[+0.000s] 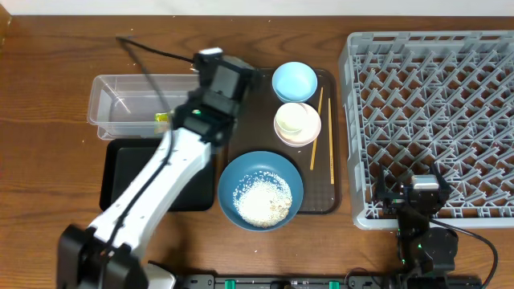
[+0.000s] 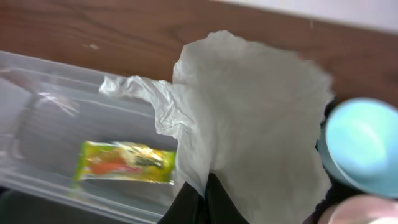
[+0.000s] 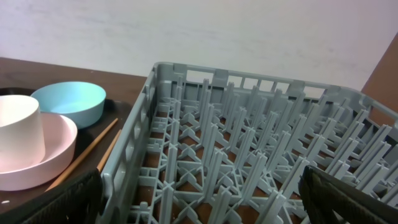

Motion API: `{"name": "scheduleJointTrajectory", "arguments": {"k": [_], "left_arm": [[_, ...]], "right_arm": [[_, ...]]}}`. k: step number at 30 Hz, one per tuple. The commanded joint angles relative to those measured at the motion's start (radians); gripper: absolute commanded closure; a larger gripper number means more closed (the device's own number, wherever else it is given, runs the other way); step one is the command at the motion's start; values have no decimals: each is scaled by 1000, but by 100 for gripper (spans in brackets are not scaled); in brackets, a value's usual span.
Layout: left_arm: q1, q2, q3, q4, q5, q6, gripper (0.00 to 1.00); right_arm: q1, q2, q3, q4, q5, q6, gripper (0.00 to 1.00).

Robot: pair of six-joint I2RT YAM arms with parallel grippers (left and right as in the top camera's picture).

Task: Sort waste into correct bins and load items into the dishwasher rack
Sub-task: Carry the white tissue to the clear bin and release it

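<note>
White tissue [image 2: 249, 124] gripped
We see it wrinkled, draped, pinched by our left fingers [image 2: 186, 208]; right fingers [image 3: 348, 199] gape apart.

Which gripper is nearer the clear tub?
Left. The left gripper, shut on the tissue, hangs at the right end of the clear tub; the right gripper is at the near edge of the dishwasher rack.

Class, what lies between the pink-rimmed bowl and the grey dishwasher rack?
Two wooden chopsticks lie on the dark tray between the pink-rimmed bowl and the rack, seen best in the overhead view.
</note>
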State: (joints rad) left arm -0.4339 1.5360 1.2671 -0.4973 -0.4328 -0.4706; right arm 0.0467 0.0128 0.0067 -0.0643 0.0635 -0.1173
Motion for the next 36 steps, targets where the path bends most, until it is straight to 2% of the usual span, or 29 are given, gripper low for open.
{"name": "scheduleJointTrajectory", "arguments": {"k": [1, 13, 18, 27, 32, 34, 36], "left_arm": [[60, -34, 3, -25, -32, 10, 94], [249, 14, -5, -116, -19, -76, 94], [261, 66, -5, -117, 31, -77, 94], [261, 159, -5, -100, 32, -77, 92], [261, 148, -5, -100, 32, -77, 72], [261, 141, -5, -100, 33, -77, 57], [261, 130, -5, -100, 51, -77, 54]], "right_arm": [[-7, 0, -1, -3, 7, -3, 1], [-7, 0, -1, -3, 7, -3, 1], [-7, 0, -1, -3, 7, -3, 1], [-7, 0, -1, -3, 7, -3, 1], [-7, 0, -1, -3, 7, -3, 1], [-7, 0, -1, -3, 7, -3, 1], [-7, 0, -1, -3, 7, -3, 1]]}}
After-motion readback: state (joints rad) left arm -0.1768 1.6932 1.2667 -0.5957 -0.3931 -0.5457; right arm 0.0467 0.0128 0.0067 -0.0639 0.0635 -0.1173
